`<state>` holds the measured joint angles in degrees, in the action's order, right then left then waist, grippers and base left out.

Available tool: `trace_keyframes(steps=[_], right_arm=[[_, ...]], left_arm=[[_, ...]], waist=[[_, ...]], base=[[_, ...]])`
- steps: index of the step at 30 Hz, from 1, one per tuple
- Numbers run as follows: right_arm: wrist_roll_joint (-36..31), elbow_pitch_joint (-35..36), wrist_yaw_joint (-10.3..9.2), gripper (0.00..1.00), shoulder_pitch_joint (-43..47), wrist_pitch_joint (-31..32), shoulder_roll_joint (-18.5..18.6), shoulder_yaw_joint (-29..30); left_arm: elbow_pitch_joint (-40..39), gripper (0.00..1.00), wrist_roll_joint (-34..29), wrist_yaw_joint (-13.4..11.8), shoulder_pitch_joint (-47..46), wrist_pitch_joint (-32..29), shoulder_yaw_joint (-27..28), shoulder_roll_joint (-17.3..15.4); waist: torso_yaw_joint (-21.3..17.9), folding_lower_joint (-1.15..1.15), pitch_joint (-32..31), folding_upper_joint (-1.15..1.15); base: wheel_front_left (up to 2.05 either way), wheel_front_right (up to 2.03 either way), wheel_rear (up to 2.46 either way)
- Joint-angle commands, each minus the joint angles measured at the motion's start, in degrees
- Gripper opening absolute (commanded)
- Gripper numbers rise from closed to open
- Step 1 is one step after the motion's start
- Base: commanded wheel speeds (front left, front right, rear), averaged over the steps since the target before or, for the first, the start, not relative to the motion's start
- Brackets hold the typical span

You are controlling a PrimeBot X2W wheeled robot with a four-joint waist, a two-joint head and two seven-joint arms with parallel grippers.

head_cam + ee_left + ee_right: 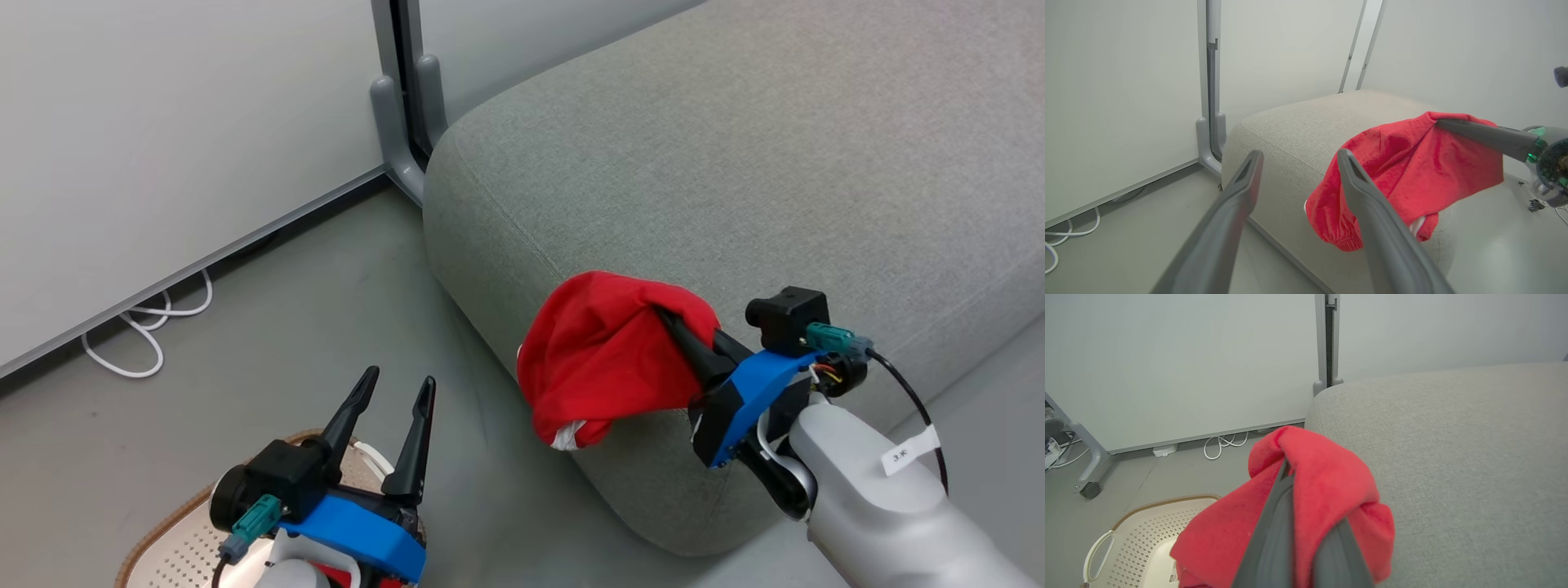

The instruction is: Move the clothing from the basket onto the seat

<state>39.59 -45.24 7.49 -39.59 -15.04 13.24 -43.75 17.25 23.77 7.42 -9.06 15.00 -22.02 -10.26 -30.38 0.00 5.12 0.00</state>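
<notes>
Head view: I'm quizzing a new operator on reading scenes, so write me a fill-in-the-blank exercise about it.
1. The right gripper is shut on a soft ____ fabric garment.
2. The left gripper holds nothing; its jaws are ____.
3. The cream perforated plastic laundry basket sits on the ____.
Missing words: red; open; floor.

Smooth grey floor (269, 327) carries a cream perforated plastic basket with brown woven-look rim (184, 543) near left. Loose white cable loops (122, 371) lie far left at the wall base, with a grey partition post foot (392, 139) far centre. The large grey fabric seat cushion (735, 163) stands on the right. A soft red fabric garment (604, 359) hangs from the right gripper by the seat's near left edge, its top bunched and raised off the cushion.
</notes>
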Motion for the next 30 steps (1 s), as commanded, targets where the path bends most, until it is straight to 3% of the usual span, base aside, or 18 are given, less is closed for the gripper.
trace_keyframes(steps=[1, 13, 21, 30], right_arm=[[-0.65, 0.78, 0.01, 0.0, 1.37, -0.2, 0.78, 1.26], [-4.69, 4.69, 0.01, 0.0, 7.0, 0.53, 1.14, 9.18], [-6.22, 7.21, 0.01, 0.0, 5.27, 2.74, 0.33, 13.77], [-4.73, 8.02, 0.01, 0.0, -4.01, 4.56, 5.96, 23.42]], left_arm=[[-0.11, 1.0, 0.14, 0.09, -0.73, 0.27, -0.35, -0.17], [0.67, 1.0, 1.02, 0.09, -2.98, 0.27, -3.01, -1.41], [0.02, 1.0, 0.52, 0.09, -2.04, 0.27, -2.15, -1.93], [-2.44, 1.0, -0.92, 0.09, -5.17, 0.27, -2.98, -3.73]], waist=[[-1.02, 0.0, 0.3, 0.0], [-1.39, 0.0, 1.46, 0.0], [-1.21, 0.0, 2.29, 0.0], [4.42, 0.0, 9.24, 0.0]], base=[[0.0, 0.0, 0.0], [0.0, 0.0, 0.0], [0.0, 0.0, 0.0], [0.0, 0.0, 0.0]])
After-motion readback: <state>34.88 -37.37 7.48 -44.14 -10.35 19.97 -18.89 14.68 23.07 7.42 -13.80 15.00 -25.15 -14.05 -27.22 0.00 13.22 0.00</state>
